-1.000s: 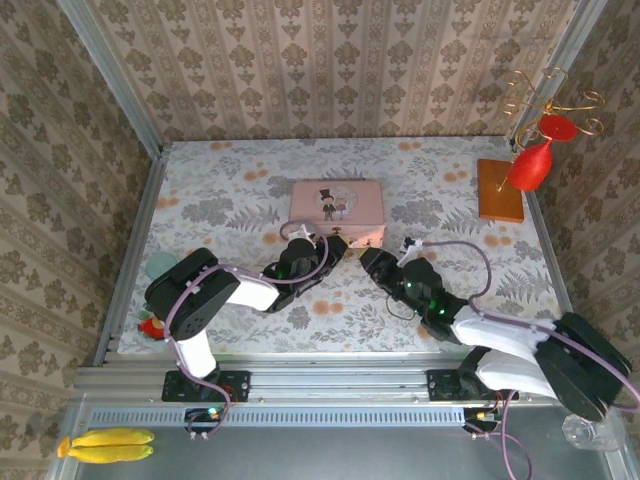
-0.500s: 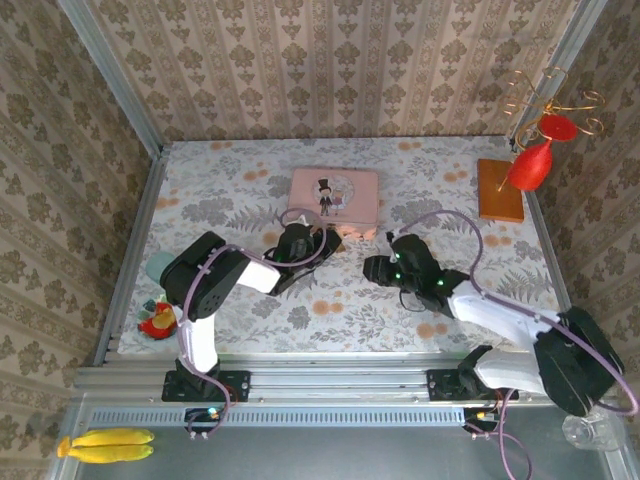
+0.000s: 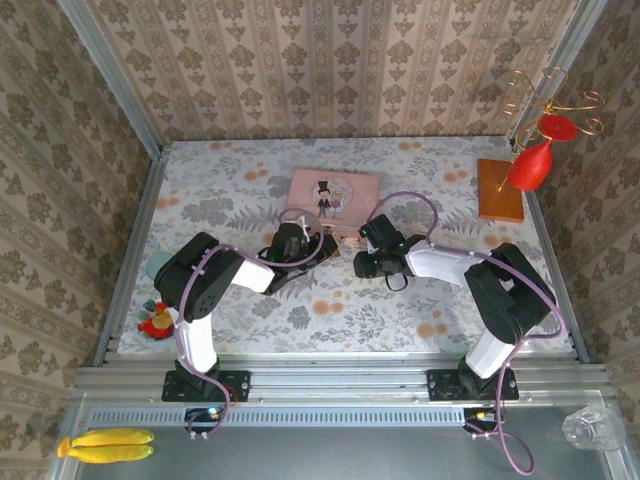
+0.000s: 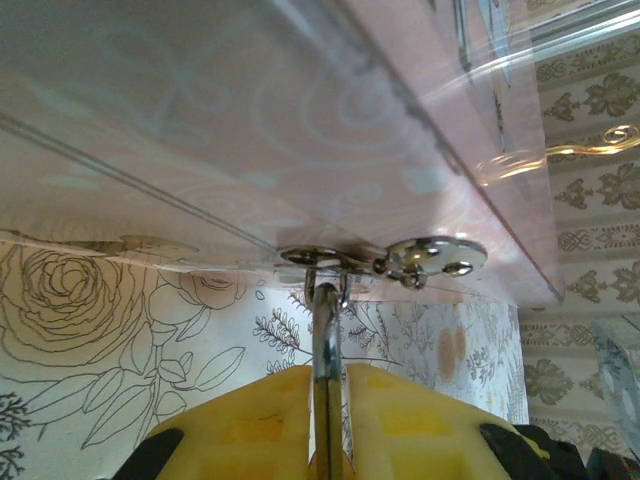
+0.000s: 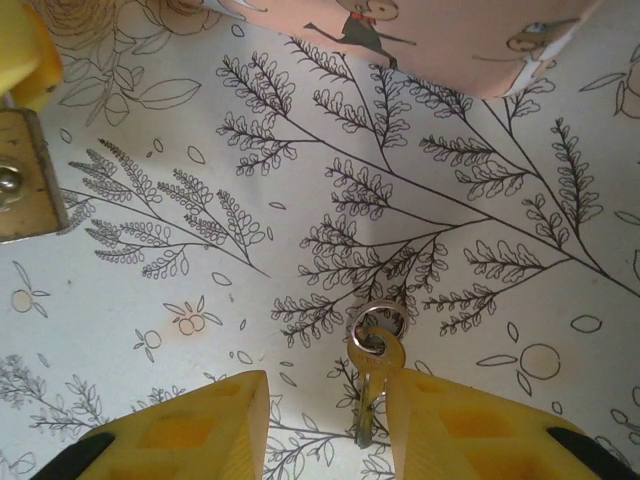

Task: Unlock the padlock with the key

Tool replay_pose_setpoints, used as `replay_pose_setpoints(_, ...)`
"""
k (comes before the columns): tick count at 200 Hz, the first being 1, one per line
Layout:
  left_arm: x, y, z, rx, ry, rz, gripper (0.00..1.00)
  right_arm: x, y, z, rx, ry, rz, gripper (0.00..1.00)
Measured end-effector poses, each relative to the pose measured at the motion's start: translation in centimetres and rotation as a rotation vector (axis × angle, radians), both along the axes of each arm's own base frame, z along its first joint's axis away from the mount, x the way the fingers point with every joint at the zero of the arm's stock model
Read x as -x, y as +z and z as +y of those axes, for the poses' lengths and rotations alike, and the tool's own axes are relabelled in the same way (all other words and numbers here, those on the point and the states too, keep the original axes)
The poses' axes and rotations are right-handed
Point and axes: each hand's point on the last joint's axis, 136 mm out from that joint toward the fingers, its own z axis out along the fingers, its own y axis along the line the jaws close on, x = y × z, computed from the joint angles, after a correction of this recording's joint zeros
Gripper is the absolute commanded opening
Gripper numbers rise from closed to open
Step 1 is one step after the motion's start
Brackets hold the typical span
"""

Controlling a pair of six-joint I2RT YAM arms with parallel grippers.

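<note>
Listing what my two hands have before them.

Left gripper (image 4: 325, 378): my yellow fingers are clenched on the thin silver shackle (image 4: 322, 335) of the padlock (image 5: 20, 178). The shackle rises straight from between my fingertips into the metal hasp (image 4: 428, 257) on the edge of the pink tin (image 4: 250, 120), close ahead of the hand.

Right gripper (image 5: 328, 400): released, with the jaws parted and nothing grasped. The key (image 5: 368, 390), small and brass-coloured on a silver ring (image 5: 378, 322), lies flat on the leaf-printed tablecloth (image 5: 300, 170) between my fingers. It sits just beside the inner face of one of them, ring end pointing away from the hand.

Padlock body: a brass block far ahead and off to one side of the right gripper, just under a yellow finger of my left.

Pink tin, cartoon printed: beyond the right gripper's fingertips, well apart from the key.
</note>
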Motion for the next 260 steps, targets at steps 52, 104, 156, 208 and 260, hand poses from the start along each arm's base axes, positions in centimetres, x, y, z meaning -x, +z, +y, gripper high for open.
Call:
replay_pose_setpoints(52, 1.2, -0.7, 0.5, -0.028, -0.073, 0.000, 0.27, -0.7, -0.3, -0.2, 0.064, 0.018, 0.013, 0.37)
replay_pose_setpoints(104, 3.0, -1.4, 1.2, -0.082, -0.145, -0.018, 0.34, -1.6, -0.8, -0.4, 0.119, 0.024, 0.027, 0.37)
replay_pose_setpoints(156, 3.5, -1.4, 2.4, -0.094, -0.148, -0.060, 0.35, -2.4, -0.9, 0.1, 0.129, 0.027, 0.030, 0.32)
replay_pose_setpoints(208, 3.3, -1.2, 3.6, -0.069, -0.120, -0.092, 0.35, -2.1, -1.1, -0.2, 0.184, 0.025, 0.024, 0.34)
replay_pose_setpoints(260, 3.3, 0.8, 3.6, -0.028, -0.113, -0.162, 0.39, -1.9, -1.2, -0.4, 0.217, 0.027, 0.012, 0.31)
